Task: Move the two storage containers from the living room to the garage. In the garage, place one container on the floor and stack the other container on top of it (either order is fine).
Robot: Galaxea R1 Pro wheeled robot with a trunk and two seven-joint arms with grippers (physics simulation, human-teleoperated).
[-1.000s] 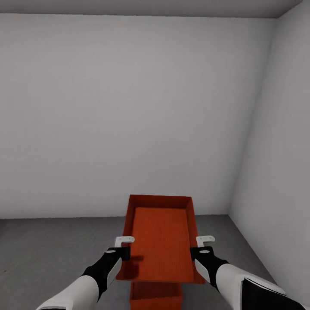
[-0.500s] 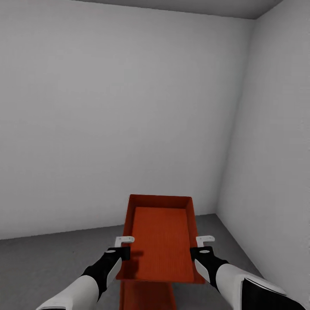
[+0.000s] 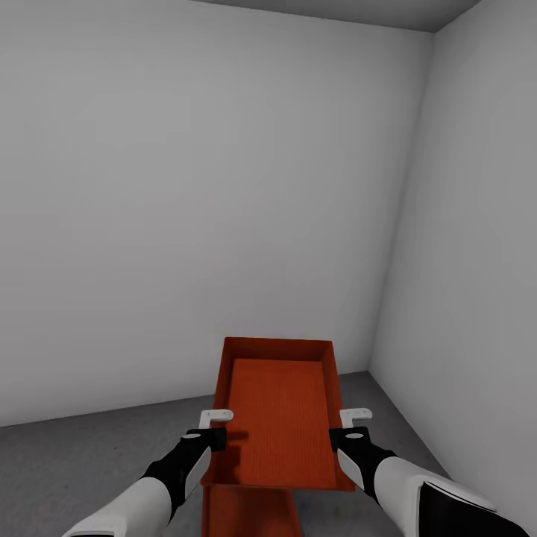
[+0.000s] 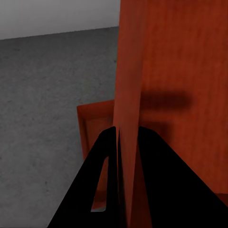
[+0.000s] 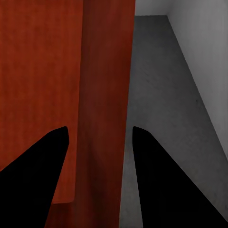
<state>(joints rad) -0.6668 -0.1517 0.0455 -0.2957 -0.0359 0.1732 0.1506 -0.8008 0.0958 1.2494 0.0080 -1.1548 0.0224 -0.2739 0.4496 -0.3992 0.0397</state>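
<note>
- Swung right since a second ago, so the corner of the grey walls now sits further left; lower bin now left of centre
- Held bin raised over the floor, above the lower one
- Left gripper clamped on its left wall; right gripper straddling the right wall, contact unclear

Both forearms are glossy white, narrowing to black wrists; the left gripper and right gripper carry white brackets and black wedge-shaped fingers.
</note>
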